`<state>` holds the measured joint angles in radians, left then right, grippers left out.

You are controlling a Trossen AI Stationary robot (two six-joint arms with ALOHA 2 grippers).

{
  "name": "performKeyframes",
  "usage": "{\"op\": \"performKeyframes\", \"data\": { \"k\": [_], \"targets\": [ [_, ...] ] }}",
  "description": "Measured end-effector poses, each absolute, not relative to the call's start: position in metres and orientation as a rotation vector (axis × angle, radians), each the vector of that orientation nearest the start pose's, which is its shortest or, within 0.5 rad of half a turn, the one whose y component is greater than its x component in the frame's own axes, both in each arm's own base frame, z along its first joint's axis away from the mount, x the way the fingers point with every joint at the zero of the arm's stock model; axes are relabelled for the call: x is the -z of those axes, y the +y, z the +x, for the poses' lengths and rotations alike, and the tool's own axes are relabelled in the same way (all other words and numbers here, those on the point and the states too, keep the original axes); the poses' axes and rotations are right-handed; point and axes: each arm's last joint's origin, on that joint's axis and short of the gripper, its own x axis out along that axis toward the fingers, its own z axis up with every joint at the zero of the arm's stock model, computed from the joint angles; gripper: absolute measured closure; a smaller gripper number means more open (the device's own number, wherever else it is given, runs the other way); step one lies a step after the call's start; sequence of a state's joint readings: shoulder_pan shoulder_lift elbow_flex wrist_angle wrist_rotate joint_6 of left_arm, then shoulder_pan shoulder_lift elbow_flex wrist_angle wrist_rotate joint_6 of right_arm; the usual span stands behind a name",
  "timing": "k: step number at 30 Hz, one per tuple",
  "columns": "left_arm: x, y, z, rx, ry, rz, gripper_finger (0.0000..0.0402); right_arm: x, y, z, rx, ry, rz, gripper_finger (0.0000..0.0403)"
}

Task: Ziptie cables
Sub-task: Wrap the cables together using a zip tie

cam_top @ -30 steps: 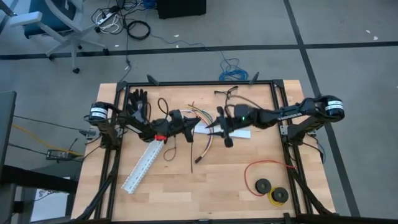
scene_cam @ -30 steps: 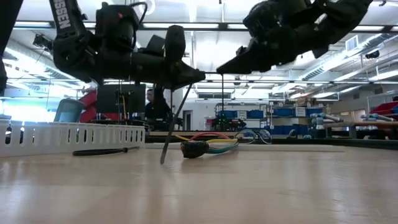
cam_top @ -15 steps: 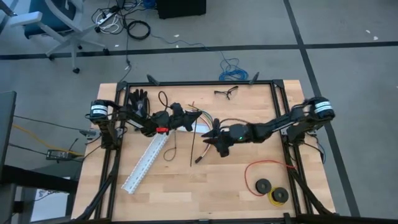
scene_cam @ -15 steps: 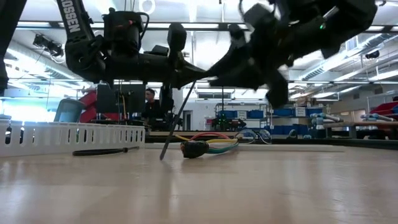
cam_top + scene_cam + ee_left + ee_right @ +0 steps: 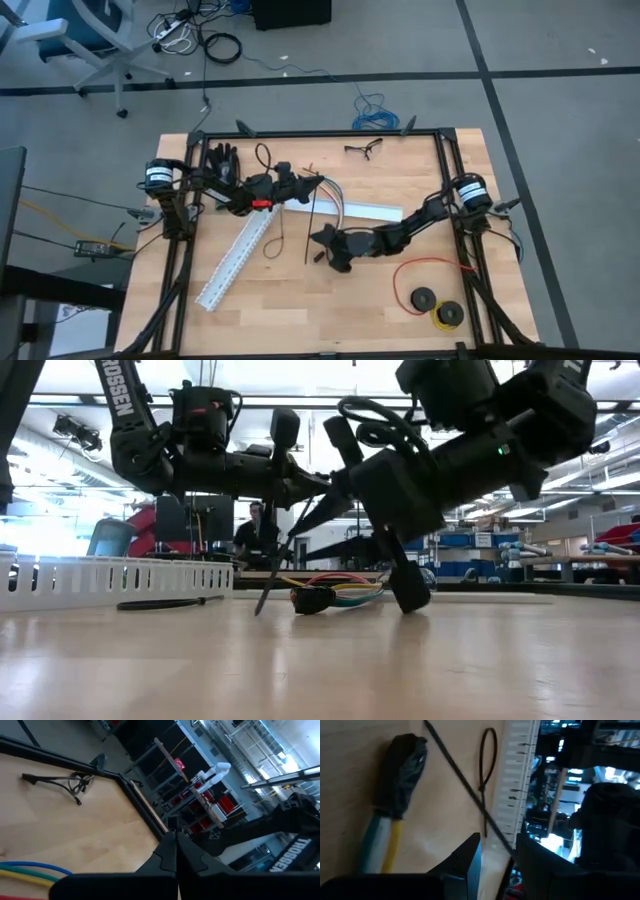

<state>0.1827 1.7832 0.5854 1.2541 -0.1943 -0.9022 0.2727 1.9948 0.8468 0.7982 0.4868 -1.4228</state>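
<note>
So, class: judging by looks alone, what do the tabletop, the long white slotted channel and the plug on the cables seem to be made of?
Tabletop: wood, seemingly butcher-block; pale strips with grain, matte.
Channel: probably plastic; uniform white, thin evenly slotted walls.
Plug on the cables: likely dark plastic or tape wrap, slightly glossy; hard to tell.

One camera hangs high above and looks straight down on the whole table (image 5: 380,300) and both arms, while another sits at tabletop level, looking across the wood into the room behind. A camera on each wrist looks forward, close over the surface. The black zip tie (image 5: 309,225), the white slotted channel (image 5: 110,577) and the dark plug (image 5: 402,770) recur across several views.
</note>
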Motion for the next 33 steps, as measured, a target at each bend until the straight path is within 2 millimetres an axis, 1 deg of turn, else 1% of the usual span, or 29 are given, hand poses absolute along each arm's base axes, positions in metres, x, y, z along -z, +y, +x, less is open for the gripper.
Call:
{"op": "performKeyframes", "data": {
  "k": [4, 8, 11, 18, 25, 28, 33],
  "targets": [
    [-0.16, 0.063, 0.311, -0.326, -0.219, -0.9, 0.0401, -0.112, 0.091, 0.362, -0.047, 0.402, -1.556, 0.0292],
    [-0.16, 0.063, 0.311, -0.327, -0.223, -0.91, 0.0401, -0.113, 0.092, 0.363, -0.1, 0.343, -1.561, 0.0292],
    [-0.161, 0.063, 0.31, -0.322, -0.237, -0.927, 0.0401, -0.111, 0.089, 0.364, -0.15, 0.326, -1.555, 0.0292],
    [-0.162, 0.063, 0.311, -0.332, -0.252, -0.942, 0.0401, -0.111, 0.085, 0.365, -0.187, 0.298, -1.547, 0.0292],
    [-0.172, 0.065, 0.32, -0.307, -0.286, -0.962, 0.0401, -0.11, 0.08, 0.366, -0.211, 0.305, -1.563, 0.0293],
    [-0.175, 0.064, 0.322, -0.28, -0.285, -0.962, 0.0401, -0.109, 0.079, 0.366, -0.218, 0.317, -1.565, 0.0303],
    [-0.174, 0.064, 0.322, -0.262, -0.265, -0.964, 0.0401, -0.108, 0.082, 0.364, -0.18, 0.365, -1.58, 0.0335]
  ]
}}
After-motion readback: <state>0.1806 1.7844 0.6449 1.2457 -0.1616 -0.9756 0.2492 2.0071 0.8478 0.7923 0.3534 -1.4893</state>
